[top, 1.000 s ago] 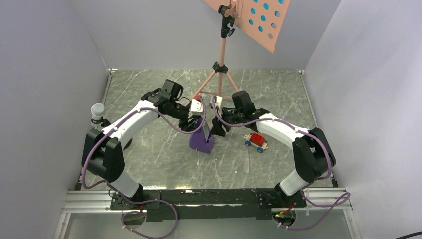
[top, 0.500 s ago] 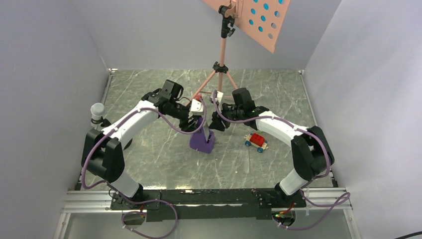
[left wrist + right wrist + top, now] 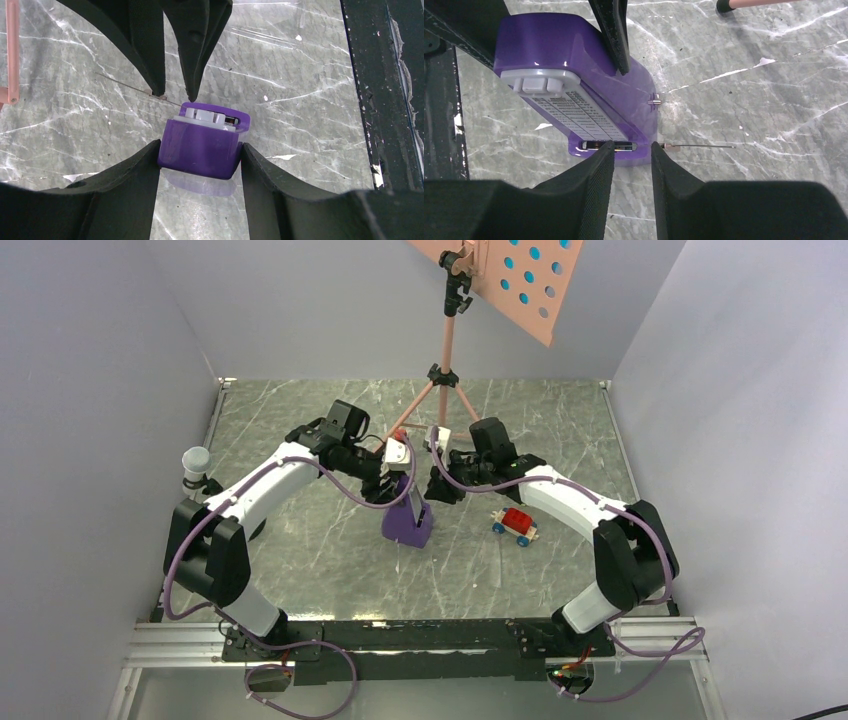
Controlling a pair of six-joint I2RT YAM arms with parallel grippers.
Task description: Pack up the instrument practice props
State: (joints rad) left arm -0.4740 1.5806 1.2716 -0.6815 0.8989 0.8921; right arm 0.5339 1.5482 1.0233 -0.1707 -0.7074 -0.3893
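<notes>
The purple metronome stands on the marble table in the middle. My left gripper is shut on it: in the left wrist view both fingers press the sides of the metronome. My right gripper hovers just beside it. In the right wrist view its fingers stand a narrow gap apart over the metronome's base. A thin metal pendulum rod lies just outside the right finger. The salmon-pink music stand stands behind, with cyan pages showing through the desk holes.
A red toy car sits to the right of the metronome. A white-capped cylinder stands by the left wall. The stand's pink legs spread behind both grippers. Grey walls close in on three sides.
My right gripper has shifted slightly to the right, a little away from the metronome. The left gripper and the metronome have not moved.
</notes>
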